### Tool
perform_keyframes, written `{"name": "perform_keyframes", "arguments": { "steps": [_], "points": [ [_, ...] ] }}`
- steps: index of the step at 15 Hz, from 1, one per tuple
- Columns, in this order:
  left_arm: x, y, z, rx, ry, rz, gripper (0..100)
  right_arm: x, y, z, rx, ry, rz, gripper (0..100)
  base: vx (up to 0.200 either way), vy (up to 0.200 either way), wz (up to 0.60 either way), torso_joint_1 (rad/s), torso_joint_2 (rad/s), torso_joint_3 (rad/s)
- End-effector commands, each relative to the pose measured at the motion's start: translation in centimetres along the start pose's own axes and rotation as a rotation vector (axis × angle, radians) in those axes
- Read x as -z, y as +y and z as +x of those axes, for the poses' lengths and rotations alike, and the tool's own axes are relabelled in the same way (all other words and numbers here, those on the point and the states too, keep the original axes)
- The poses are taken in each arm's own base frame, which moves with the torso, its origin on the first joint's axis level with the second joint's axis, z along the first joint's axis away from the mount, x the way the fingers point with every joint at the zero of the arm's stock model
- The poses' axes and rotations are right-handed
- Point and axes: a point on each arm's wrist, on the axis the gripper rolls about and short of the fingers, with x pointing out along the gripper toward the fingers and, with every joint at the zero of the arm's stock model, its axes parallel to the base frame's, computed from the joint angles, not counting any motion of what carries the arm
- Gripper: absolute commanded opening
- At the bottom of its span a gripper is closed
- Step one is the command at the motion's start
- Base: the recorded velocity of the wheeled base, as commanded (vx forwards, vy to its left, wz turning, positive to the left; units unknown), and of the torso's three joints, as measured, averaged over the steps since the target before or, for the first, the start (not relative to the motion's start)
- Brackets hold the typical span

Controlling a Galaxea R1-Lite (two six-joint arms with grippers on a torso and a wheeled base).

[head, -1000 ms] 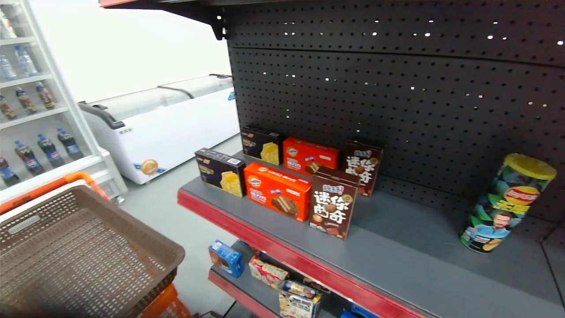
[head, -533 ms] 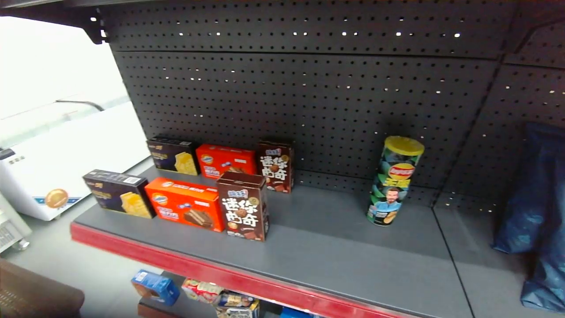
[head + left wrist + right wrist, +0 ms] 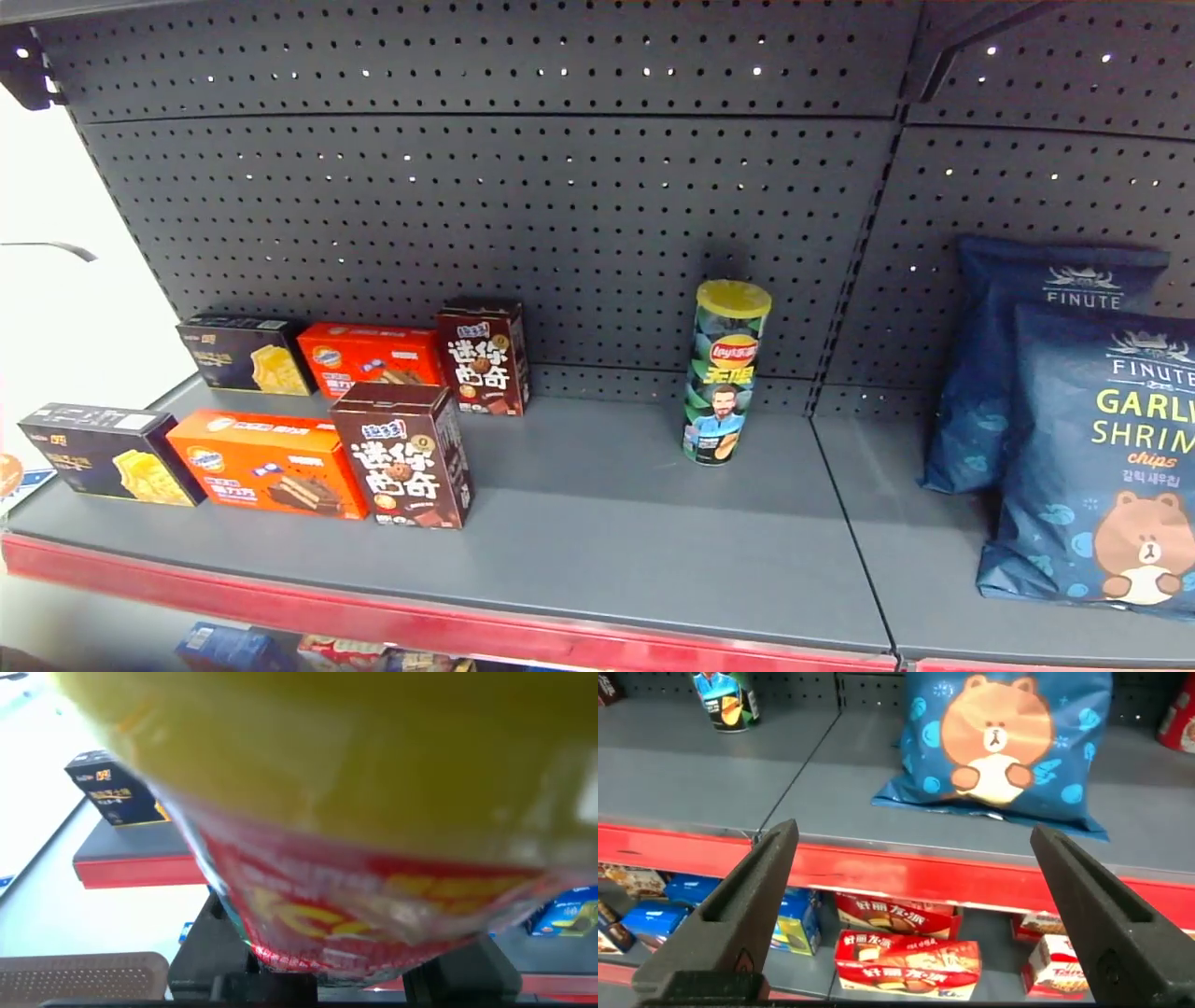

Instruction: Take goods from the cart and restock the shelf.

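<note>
Black pegboard back wall (image 3: 485, 215) behind the shelf (image 3: 607, 541), 2 panels w/ upright post (image 3: 861, 271) btwn them; pinpricks of light thru some holes. Shelf deck grey, red front edge. Bright white glare (image 3: 65, 308) at far left of head view. Pale grey floor (image 3: 56, 905) below, per left wrist view.

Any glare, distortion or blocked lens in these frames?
Head view: left edge washed out white, pegboard seams bow. Left wrist view: a yellow-and-red package close to the lens covers most of it. Right wrist view: evenly lit, open tool frames the shelf.
</note>
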Motion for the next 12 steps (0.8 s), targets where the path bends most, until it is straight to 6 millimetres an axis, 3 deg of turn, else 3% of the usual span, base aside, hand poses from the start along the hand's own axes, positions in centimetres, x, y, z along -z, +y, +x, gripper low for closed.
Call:
{"name": "perform_keyframes", "arguments": {
  "steps": [1, 3, 12],
  "points": [
    [0.05, -0.01, -0.04, 0.001, -0.001, 0.000, 0, 0.00, 0.00, 0.01, -0.001, 0.001, -0.001, 100, 0.000, 0.000, -0.60, 0.002, 0.01, 0.002],
    [0.09, -0.01, -0.05, 0.001, -0.001, 0.000, 0, 0.00, 0.00, 0.01, -0.001, 0.001, -0.001, 100, 0.000, 0.000, -0.60, 0.002, 0.00, 0.007],
    [0.10, -0.02, -0.31, -0.003, -0.016, 0.000, 0, 0.00, 0.00, 0.01, 0.001, 0.001, -0.001, 100, 0.000, 0.000, 0.00, 0.000, 0.00, 0.000]
  ]
}}
